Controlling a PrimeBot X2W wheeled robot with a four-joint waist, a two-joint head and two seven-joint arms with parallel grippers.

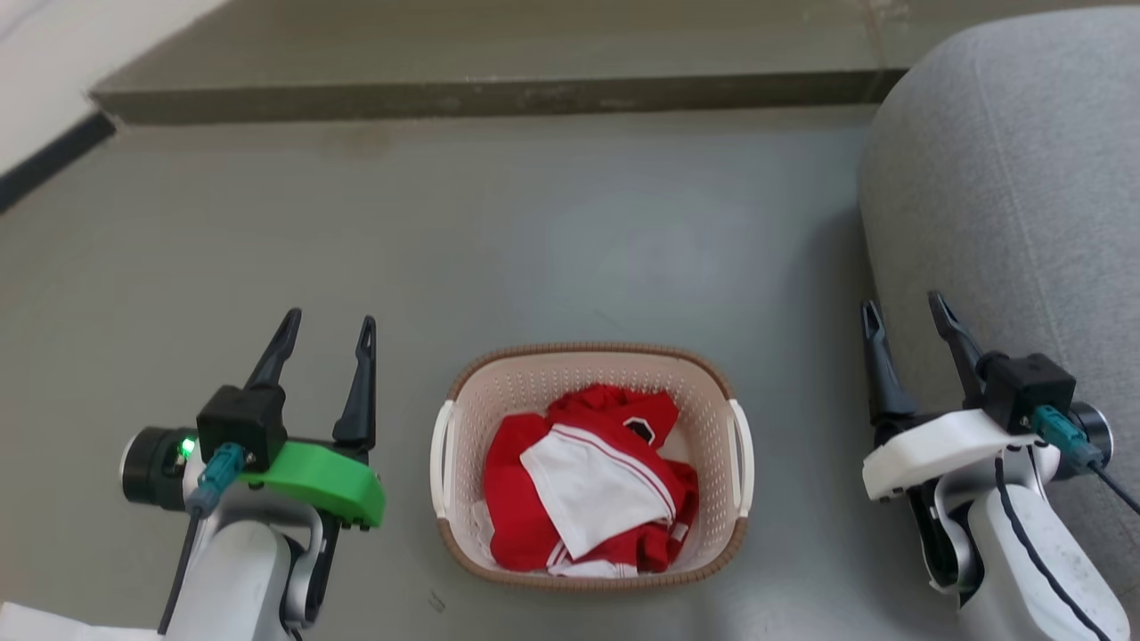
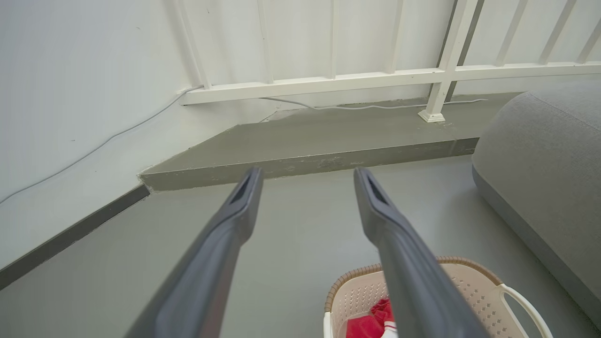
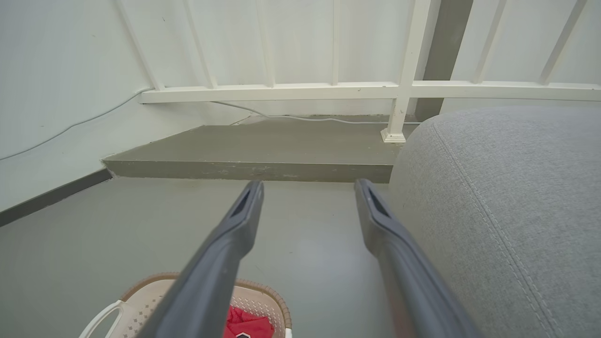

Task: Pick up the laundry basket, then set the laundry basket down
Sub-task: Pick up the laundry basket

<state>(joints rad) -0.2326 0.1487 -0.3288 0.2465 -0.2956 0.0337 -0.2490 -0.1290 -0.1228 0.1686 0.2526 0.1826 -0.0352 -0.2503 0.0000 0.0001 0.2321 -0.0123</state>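
The laundry basket (image 1: 534, 378), cream with a brown rim and white side handles, sits on the grey floor in the lower middle of the head view, holding red and white clothes (image 1: 588, 481). My left gripper (image 1: 328, 328) hovers open to its left, a hand's width from the left handle (image 1: 439, 458). On the other side my right gripper (image 1: 901, 307) is open too, beside the right handle (image 1: 743, 456). Neither touches the basket. The left wrist view catches the laundry basket (image 2: 357, 293) at its bottom right, the right wrist view shows the laundry basket (image 3: 141, 300) at its bottom left.
A grey upholstered sofa arm (image 1: 1015, 196) stands right against my right gripper. A low concrete step (image 1: 481, 93) crosses the back, with a white railing (image 2: 328, 82) and a loose cable (image 2: 357, 107) on it. A white wall (image 2: 70, 94) with a dark skirting runs along the left.
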